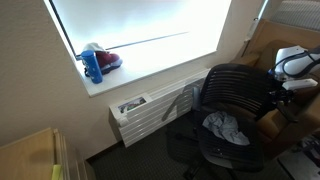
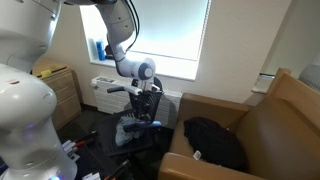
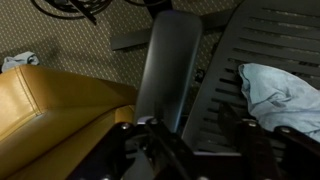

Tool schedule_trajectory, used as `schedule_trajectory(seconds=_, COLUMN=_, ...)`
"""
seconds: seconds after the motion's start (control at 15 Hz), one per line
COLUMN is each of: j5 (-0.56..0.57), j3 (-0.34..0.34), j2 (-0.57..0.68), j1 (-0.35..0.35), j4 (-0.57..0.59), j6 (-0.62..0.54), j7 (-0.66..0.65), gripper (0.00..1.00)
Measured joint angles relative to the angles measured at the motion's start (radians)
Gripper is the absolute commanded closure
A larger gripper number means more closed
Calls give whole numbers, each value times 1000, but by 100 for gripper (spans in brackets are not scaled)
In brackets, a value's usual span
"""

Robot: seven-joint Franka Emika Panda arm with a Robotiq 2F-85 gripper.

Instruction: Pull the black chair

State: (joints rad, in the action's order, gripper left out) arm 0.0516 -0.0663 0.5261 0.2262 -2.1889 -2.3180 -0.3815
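The black chair stands by the window wall, with a grey cloth on its seat. It also shows in an exterior view below the arm. My gripper is at the chair's side, by an armrest. In the wrist view the padded armrest runs down between my fingers, nearer the left one. The slatted seat and the cloth lie to its right. The fingers stand apart, open, and are not closed on the armrest.
A brown armchair with a dark garment on it stands close beside the chair; it also shows in the wrist view. A white radiator sits under the window, and a blue bottle is on the sill. Cables lie on the floor.
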Motion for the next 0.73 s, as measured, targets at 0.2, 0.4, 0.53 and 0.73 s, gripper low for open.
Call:
schedule_trajectory(seconds=0.2, j5=-11, j3=17, j2=18, j1=-2, j4=1, j6=-183, j7=0, gripper=0)
schedule_trajectory(seconds=0.4, j5=-36, j3=38, j2=56, j1=-6, j4=0, j6=-399, j7=12, gripper=0)
schedule_trajectory(seconds=0.53, j5=-74, j3=69, j2=76, j1=-19, j4=3, j6=-459, j7=34, gripper=0)
schedule_trajectory(seconds=0.73, j5=-81, j3=81, j2=82, j1=-32, j4=7, j6=-471, j7=41, gripper=0)
